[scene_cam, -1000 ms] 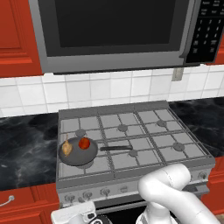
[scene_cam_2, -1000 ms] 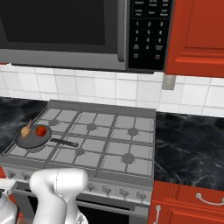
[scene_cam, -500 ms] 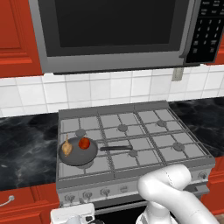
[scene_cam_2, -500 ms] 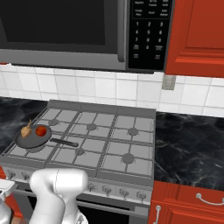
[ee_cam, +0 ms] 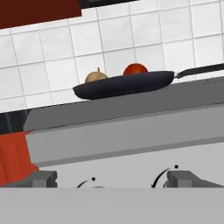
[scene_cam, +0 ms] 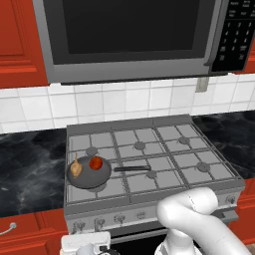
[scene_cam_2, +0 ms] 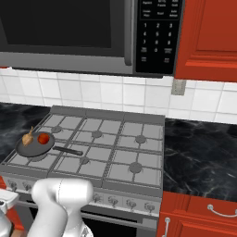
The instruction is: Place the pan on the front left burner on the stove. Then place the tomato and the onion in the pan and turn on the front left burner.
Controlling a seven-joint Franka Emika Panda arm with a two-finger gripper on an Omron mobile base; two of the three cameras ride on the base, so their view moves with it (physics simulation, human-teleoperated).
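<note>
The dark pan sits on the stove over the front left burner, which it hides. Its black handle points right. Inside it lie the red tomato and, to its left, the tan onion. The right base view shows the pan, tomato and onion at the left. My gripper is open, low in front of the stove's front panel. From there the pan shows edge-on above, with the onion and tomato over its rim.
A row of small grey knobs runs along the stove front, just above my white hand. Black marble counter flanks the stove. A microwave hangs overhead, and red cabinet fronts stand below the counter.
My hand has dipped very slightly in front of the knob row. The pan, tomato and onion have stayed where they were.
</note>
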